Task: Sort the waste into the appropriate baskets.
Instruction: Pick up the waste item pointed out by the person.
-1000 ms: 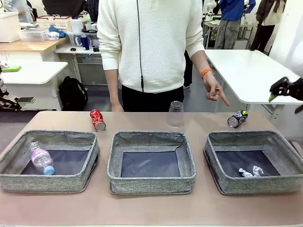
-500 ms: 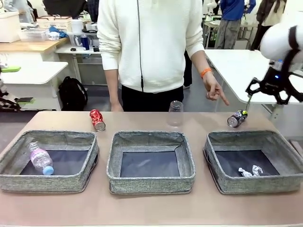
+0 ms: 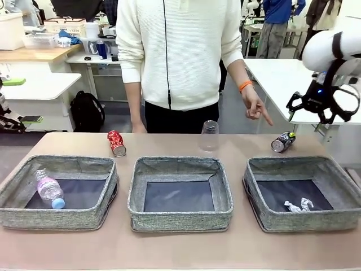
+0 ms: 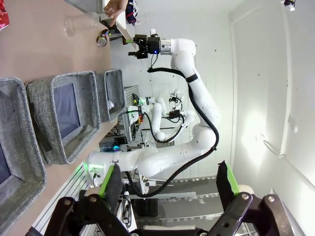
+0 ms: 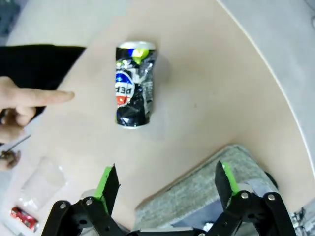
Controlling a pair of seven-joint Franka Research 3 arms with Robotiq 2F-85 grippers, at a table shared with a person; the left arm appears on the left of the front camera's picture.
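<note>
Right tool (image 5: 166, 178) is wide open and empty, hovering above the dark can (image 5: 132, 93) on the table (image 5: 206, 98) while a hand (image 5: 24, 105) points at it. Left tool (image 4: 167, 182) is open and empty too.

Front view across table (image 3: 180, 251), right wrist above dark can (image 5: 132, 88)

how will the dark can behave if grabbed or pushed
The dark can lies on its side, so a push would probably roll it. It looks dented, so likely light and yielding under the open right pincer.
</note>
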